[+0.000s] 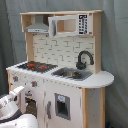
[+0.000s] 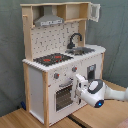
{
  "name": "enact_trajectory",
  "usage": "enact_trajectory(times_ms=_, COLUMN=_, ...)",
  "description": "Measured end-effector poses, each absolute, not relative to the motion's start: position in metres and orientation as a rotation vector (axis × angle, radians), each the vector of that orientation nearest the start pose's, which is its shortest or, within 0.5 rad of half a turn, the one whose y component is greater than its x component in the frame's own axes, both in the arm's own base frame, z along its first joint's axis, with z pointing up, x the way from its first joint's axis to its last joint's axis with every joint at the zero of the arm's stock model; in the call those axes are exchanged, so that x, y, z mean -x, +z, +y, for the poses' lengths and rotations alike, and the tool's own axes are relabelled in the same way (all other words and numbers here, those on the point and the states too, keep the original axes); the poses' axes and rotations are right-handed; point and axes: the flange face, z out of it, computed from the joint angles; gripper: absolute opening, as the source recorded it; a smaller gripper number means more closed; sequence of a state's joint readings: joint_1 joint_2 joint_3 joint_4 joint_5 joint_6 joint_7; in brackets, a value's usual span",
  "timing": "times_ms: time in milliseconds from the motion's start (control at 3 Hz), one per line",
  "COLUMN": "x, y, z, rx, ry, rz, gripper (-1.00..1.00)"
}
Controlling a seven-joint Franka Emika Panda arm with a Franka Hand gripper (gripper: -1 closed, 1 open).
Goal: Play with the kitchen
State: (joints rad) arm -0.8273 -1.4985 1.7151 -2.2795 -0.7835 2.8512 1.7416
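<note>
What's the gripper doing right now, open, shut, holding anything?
Gripper: in front of the kitchen, at the oven door; open or shut cannot be told, and no held object shows.

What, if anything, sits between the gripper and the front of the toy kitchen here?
Nothing visible. In the second exterior view the gripper is right at the kitchen front, beside the oven door, with no object between them.
</note>
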Motion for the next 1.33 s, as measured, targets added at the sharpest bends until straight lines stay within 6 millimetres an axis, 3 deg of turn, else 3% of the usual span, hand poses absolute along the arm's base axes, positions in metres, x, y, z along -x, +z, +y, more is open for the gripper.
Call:
enact_trajectory(times_ms=333, x=-0.341, y=0.226, z=0.426, rx=-1.72, ry=1.759, rz=0.535, gripper=1.0)
enact_trajectory(times_ms=667, x=-0.341, y=0.226, z=0.426, rx=-1.719, ry=1.759, rz=0.536, gripper=-1.0)
enact_trajectory(times_ms=1000, x=-0.341, y=0.228, z=0.425, rx=-1.708, ry=1.756, rz=0.542, gripper=-1.0)
enact_trajectory(times_ms=1333, x=-0.314, y=0.232, z=0.428, rx=-1.679, ry=1.768, rz=0.58, gripper=-1.0)
